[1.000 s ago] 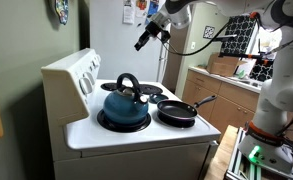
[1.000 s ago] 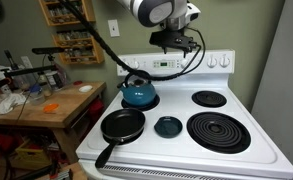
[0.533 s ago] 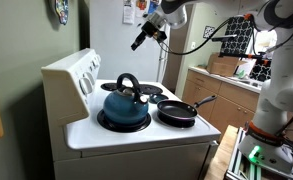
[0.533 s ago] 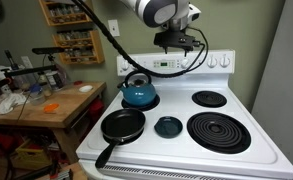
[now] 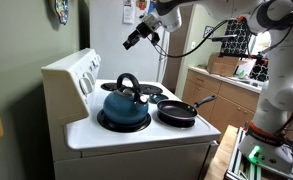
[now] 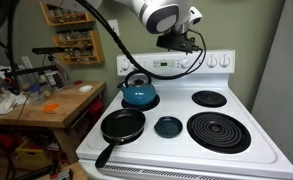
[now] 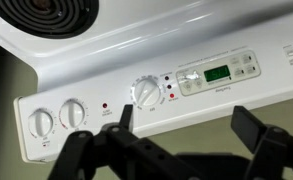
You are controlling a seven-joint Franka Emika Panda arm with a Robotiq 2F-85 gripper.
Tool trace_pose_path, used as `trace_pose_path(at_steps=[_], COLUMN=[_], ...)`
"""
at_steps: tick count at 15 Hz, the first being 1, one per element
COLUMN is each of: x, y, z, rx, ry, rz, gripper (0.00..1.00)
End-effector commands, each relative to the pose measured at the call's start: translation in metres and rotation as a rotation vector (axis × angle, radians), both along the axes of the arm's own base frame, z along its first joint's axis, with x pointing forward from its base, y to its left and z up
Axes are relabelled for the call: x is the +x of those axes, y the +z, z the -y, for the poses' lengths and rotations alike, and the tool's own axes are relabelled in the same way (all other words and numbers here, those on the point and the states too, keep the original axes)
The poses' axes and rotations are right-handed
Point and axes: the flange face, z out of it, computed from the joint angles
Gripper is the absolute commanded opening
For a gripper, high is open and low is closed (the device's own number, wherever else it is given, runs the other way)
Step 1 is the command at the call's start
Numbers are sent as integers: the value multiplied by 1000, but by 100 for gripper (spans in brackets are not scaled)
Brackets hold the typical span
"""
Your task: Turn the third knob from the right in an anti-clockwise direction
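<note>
Your knob is round and white, with a raised grip bar across it and markings ringed around it. It sits on the stove's back panel at the far edge of the worktop, just beside the green-lit display, with small red lights between them. The wrist view shows you three knobs: this one, and a pair set apart from it.

Your gripper is spread wide with nothing between its fingers. In both exterior views the gripper hangs in the air near the panel, not touching it.

On the worktop stand one blue kettle at the far left, its lid on and contents hidden, and one black frying pan at the near left, dark inside. Two coil burners lie uncovered on the right.
</note>
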Motion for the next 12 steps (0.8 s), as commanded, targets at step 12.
trace_pose_path(at_steps=[12], x=[67], y=[-48], z=[-36], rx=[160], ry=[-203], rz=[-178], gripper=[100])
